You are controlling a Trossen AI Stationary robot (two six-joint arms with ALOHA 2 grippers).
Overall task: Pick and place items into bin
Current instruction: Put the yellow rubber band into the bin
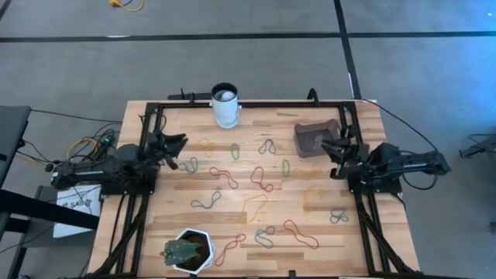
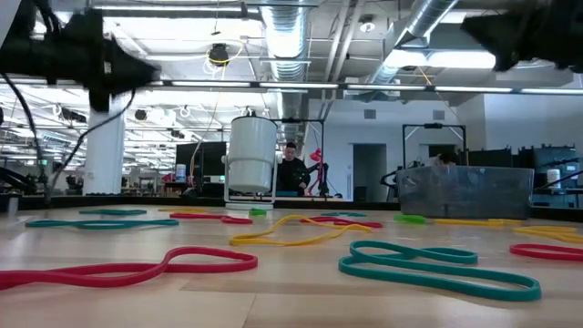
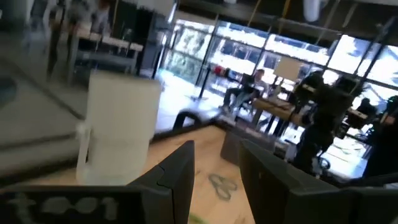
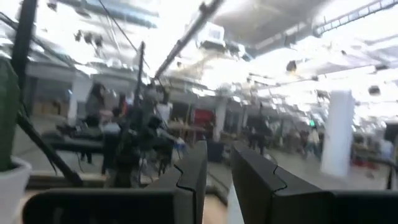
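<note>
Rubber bands point(image 1: 262, 180) across table point(image 1: 325, 209), bin point(image 1: 314, 139) beside right hand point(image 1: 332, 149).

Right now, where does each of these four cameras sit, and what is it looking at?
High view: above, facing straight down; table, left gripper, right gripper.
Low view: at tabletop height, facing across the bands toward the white cup and bin; arms blurred overhead.
Left wrist view: past its own fingers to the cup.
Right wrist view: past its fingers into the room.
Shared: high and low views both show cup and bin.
</note>
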